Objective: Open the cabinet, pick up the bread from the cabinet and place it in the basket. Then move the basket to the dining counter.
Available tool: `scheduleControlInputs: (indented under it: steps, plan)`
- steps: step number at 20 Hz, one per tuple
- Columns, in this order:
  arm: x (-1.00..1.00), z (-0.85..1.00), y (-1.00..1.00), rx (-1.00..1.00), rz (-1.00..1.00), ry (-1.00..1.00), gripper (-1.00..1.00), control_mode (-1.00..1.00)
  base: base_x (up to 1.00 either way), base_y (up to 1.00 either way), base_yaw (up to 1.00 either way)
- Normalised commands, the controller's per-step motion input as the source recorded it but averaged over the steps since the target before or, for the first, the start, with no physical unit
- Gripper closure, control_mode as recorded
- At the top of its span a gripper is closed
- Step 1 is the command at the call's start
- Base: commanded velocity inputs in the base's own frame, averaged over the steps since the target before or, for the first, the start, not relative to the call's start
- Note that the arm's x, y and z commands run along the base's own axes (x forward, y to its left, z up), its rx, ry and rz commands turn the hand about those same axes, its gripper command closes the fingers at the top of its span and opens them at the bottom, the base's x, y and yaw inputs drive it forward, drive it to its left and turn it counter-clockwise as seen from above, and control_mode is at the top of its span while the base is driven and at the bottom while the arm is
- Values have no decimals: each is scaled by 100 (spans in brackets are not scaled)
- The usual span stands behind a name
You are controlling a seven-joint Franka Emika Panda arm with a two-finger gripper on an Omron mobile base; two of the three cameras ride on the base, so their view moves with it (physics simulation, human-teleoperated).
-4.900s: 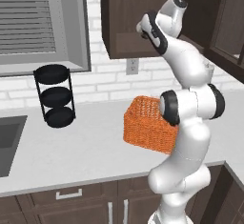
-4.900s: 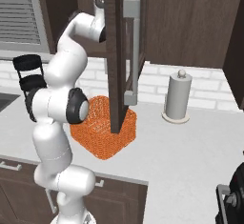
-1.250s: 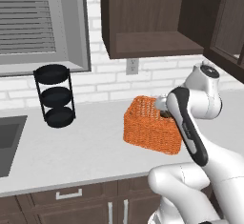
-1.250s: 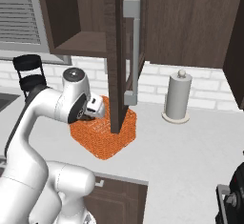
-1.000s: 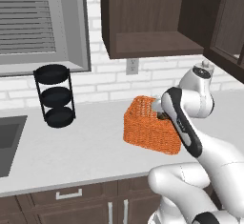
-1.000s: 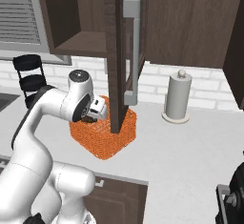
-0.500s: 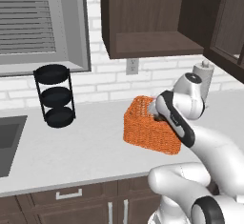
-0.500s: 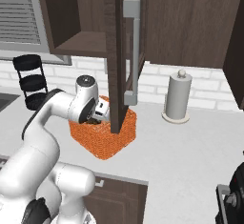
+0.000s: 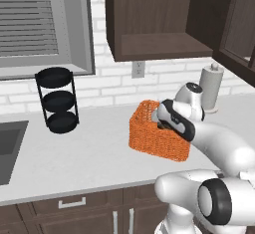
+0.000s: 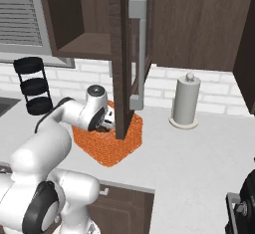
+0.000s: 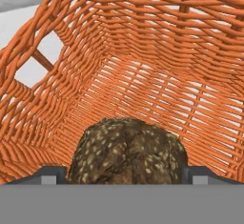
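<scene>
Having swung down from the cabinet (image 9: 159, 24), I am lowering the spread pincer (image 11: 125, 180) with the bread (image 11: 127, 154) between its fingers inside the basket (image 9: 149, 138); the wicker wall may snag.

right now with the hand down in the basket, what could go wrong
The fingers sit wide either side of the bread, which fills the gap; it may still be pinched and lift out again. The hand is down inside the basket, so pulling out could drag or tip it. The open cabinet door hangs right beside the arm; rising straight up may clip it.
</scene>
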Motion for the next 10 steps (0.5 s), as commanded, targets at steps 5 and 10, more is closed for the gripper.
scheduleControlInputs:
  steps: [5, 10]
  plan:
    - [29, -31, -5, 0, 0, 2, 100, -100, 0, 0, 0]
    - [25, -24, 0, 0, 0, 2, 100, -100, 0, 0, 0]
